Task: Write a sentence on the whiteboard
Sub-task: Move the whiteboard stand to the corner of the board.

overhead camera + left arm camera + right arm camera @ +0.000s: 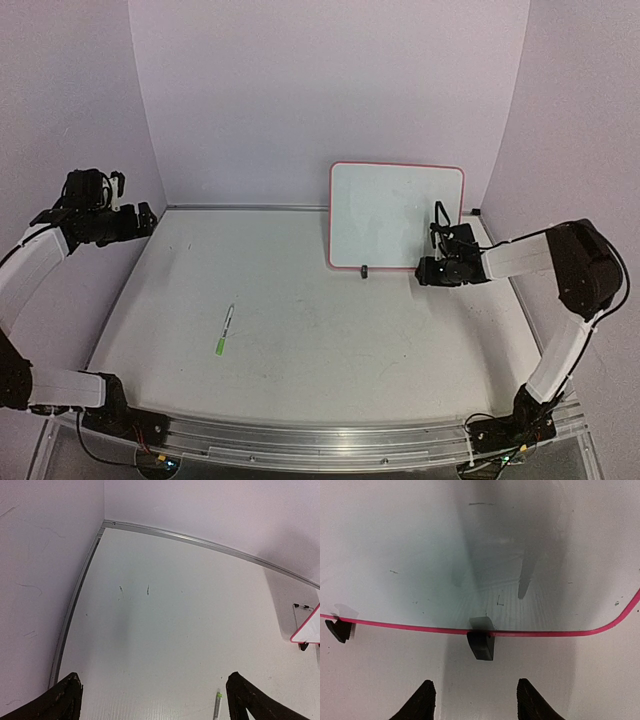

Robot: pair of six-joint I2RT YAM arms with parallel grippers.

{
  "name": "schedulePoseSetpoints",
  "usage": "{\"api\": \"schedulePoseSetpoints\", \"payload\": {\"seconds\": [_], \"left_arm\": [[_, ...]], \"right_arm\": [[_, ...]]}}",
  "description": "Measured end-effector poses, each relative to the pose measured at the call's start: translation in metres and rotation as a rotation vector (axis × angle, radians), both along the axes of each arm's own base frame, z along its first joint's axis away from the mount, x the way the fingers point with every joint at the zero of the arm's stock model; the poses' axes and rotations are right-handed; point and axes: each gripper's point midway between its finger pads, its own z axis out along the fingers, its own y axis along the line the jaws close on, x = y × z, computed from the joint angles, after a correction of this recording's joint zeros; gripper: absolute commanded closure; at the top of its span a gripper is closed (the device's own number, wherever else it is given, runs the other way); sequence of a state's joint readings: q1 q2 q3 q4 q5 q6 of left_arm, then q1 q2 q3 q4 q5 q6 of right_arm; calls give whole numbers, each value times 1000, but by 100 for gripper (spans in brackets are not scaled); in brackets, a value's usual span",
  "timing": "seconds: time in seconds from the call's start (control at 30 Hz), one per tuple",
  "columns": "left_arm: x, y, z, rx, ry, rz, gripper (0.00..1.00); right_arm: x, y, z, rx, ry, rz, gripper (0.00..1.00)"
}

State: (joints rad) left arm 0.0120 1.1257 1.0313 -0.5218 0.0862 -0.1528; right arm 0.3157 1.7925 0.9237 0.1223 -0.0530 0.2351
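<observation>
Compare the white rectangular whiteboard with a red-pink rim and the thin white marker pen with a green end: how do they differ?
The whiteboard stands upright on black clip feet at the back; the marker pen lies flat, nearer the front. The whiteboard is broad and rectangular; the marker pen is thin. Both rest on the table, unheld.

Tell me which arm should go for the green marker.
Left, probably. The green marker lies on the left side, nearer the left gripper, whose jaws stand open and empty. The right gripper is busy facing the whiteboard at far right.
</observation>
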Motion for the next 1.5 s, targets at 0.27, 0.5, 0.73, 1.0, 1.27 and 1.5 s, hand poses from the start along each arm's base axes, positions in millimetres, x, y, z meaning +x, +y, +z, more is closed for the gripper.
{"api": "schedulePoseSetpoints", "payload": {"seconds": [0.27, 0.5, 0.73, 1.0, 1.27, 1.5], "left_arm": [[0, -5, 1, -16, -2, -22, 1], [0, -8, 1, -26, -4, -36, 1], [0, -9, 1, -30, -5, -42, 1], [0, -11, 0, -39, -4, -53, 1], [-1, -13, -2, -46, 1, -62, 0], [-1, -14, -2, -48, 2, -64, 1]], "right_arm": [[11, -1, -13, -37, -8, 7, 58], [23, 2, -8, -39, -30, 4, 59], [28, -1, -8, -53, -40, -30, 61], [27, -5, -16, -70, -24, -71, 62], [28, -3, -19, -68, -21, -77, 66], [28, 5, -24, -74, -14, -61, 74]]}}
